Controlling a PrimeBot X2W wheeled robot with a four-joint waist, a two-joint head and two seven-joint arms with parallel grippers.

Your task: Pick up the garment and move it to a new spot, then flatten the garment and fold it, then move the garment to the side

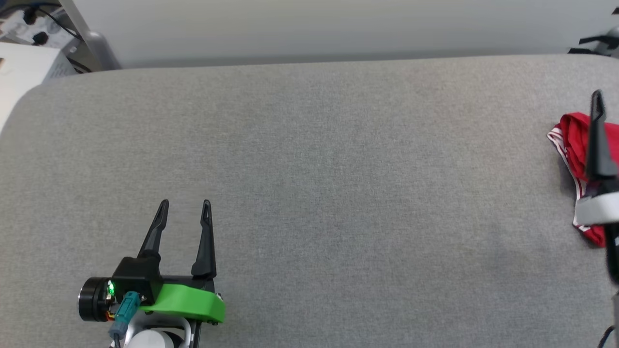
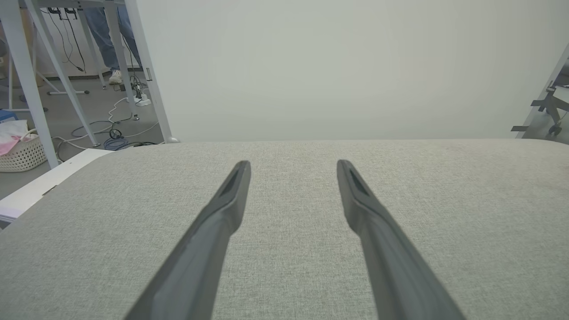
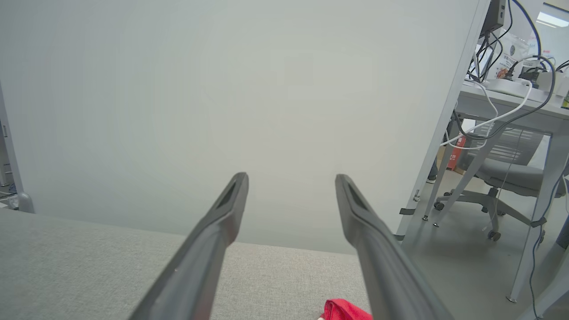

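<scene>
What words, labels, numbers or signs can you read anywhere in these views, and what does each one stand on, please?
No text here can be read.
Garment: red cloth and white striped trim face the camera; no lettering in sight.
White box, upper left of the head view: marks on its side, too small to read.
Pack on the desk in the right wrist view: print too blurred to read.

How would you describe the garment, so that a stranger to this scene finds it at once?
Start from the wide grey cloth-covered surface and follow it to its right end. There lies the garment, partly cut off by the head view's edge. It is the one bright red thing on that surface, with red-and-white striped trim.
</scene>
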